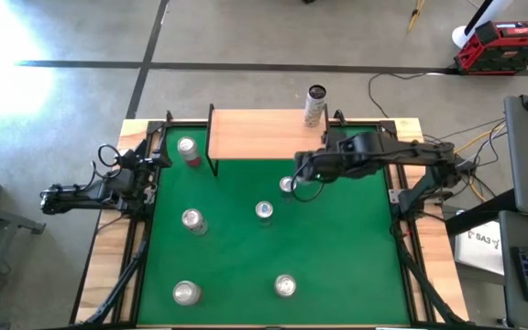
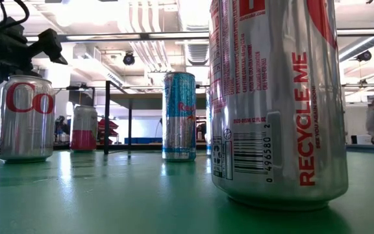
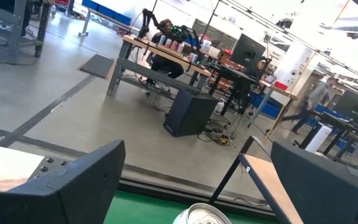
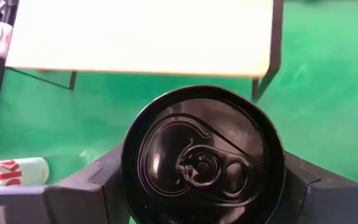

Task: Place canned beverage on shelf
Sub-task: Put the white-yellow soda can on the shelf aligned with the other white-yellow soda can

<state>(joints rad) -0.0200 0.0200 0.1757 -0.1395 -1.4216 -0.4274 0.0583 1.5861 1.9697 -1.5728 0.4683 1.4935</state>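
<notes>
The shelf (image 1: 255, 133), a light wooden top on thin black legs, stands at the far edge of the green mat; it also shows in the right wrist view (image 4: 142, 37). One tall can (image 1: 315, 105) stands on its right end. My right gripper (image 1: 293, 180) points down in front of the shelf, shut on an upright can (image 4: 204, 155) with a dark top. My left gripper (image 1: 149, 167) waits open at the table's left side, beside a can with a pink band (image 1: 188, 149), whose top shows in the left wrist view (image 3: 201, 216). My right gripper holds the can by its upper side wall (image 4: 129, 180), pinched between the two fingers, one on each opposite side. The fingers (image 4: 95, 186) come from above, pointing down. The can is upright; whether its base is on the mat I cannot tell.
Several other cans stand on the mat: a blue one (image 1: 264, 211) at the middle, one at the left (image 1: 192, 220), two near the front edge (image 1: 186, 293) (image 1: 284, 286). In the low view the front right can (image 2: 278, 104) hides much of the table.
</notes>
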